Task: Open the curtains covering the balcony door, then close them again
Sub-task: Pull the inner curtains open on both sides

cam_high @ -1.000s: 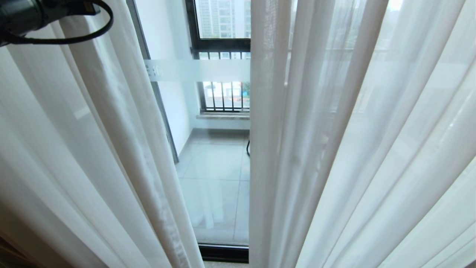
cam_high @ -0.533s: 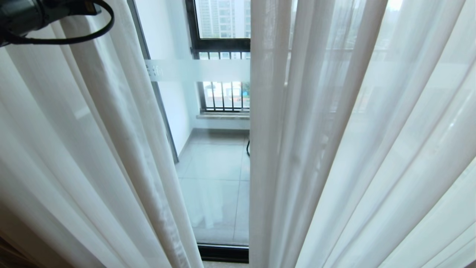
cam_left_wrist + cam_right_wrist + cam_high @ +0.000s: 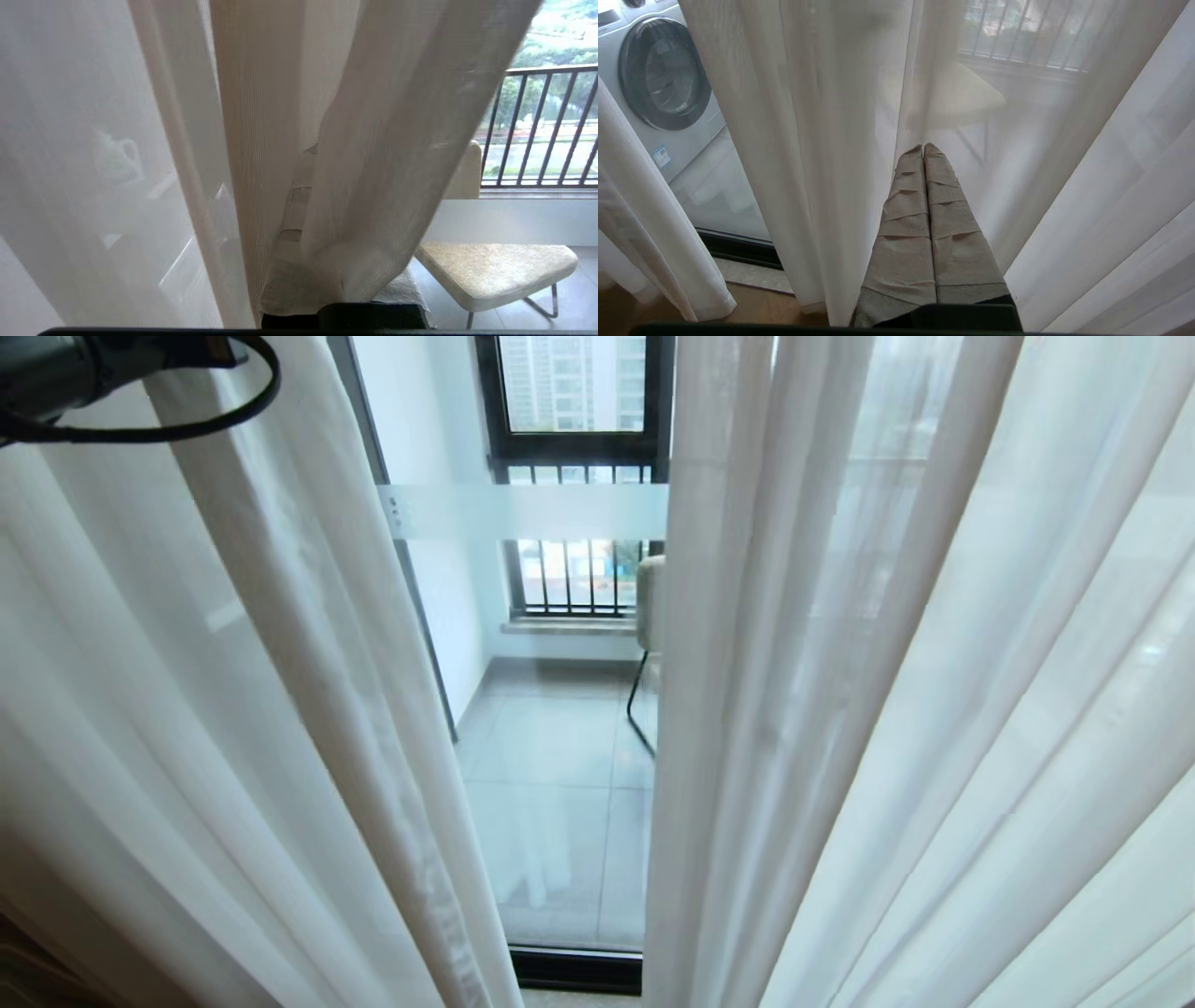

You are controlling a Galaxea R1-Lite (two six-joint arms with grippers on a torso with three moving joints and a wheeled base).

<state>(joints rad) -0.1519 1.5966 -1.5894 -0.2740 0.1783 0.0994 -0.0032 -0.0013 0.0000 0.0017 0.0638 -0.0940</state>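
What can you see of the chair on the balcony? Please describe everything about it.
The chair stands on the grey tiled balcony floor, behind the glass of the balcony door. It has a wide, flat seat and an upright back, both covered in a cream, fuzzy-looking fabric, on a thin bent metal leg frame. Nothing lies on the seat. The barred railing is behind it. The sheer curtain hides part of it; in the head view only its back edge and a dark leg show.

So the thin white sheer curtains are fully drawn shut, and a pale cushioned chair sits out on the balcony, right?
Not quite: the thin white sheer curtains are parted, leaving a gap of bare glass balcony door in the head view. The pale cushioned chair on the balcony is right.
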